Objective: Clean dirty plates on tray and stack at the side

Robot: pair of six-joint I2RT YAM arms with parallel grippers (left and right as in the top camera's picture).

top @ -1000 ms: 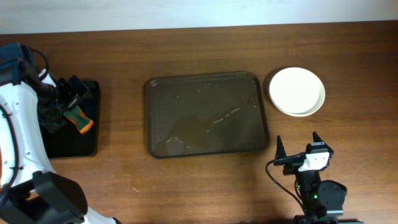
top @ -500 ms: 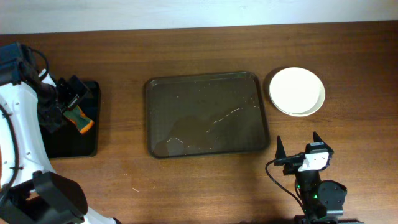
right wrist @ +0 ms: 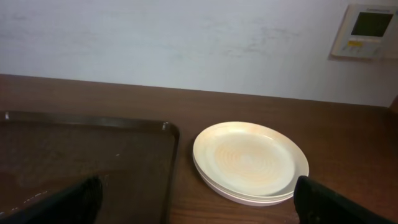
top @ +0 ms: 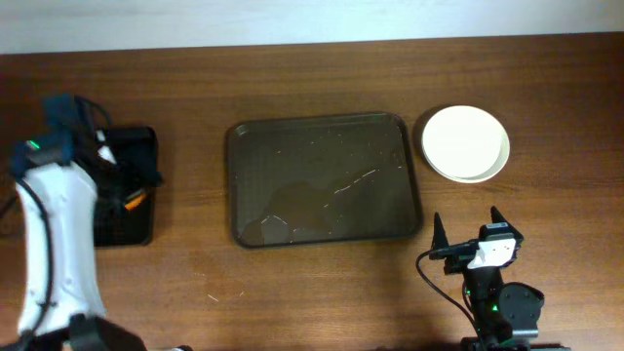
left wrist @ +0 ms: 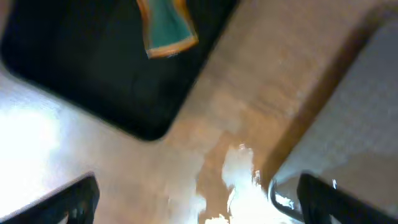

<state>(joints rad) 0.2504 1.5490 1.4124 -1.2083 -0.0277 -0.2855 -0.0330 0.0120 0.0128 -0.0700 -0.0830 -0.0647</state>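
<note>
The dark brown tray (top: 322, 180) lies mid-table with wet streaks and no plates on it. The white plates (top: 465, 143) sit stacked on the table just right of the tray, and they also show in the right wrist view (right wrist: 249, 158), with no smear visible on the top one. My right gripper (top: 467, 226) is open and empty near the table's front edge, below the stack, and its fingers frame the right wrist view (right wrist: 199, 211). My left gripper (top: 132, 180) is over the right edge of a small black tray; in the blurred left wrist view (left wrist: 199, 205) it is open and empty.
The small black tray (top: 122, 195) at the far left holds a teal and orange sponge (left wrist: 165, 28), whose orange tip shows in the overhead view (top: 135, 202). The brown tray's left edge (left wrist: 367, 124) shows in the left wrist view. A wall panel (right wrist: 370, 28) hangs behind the table.
My left arm has swung round and its gripper is still empty; the sponge still lies on the black tray. The right arm, the plates and the brown tray have not moved.
</note>
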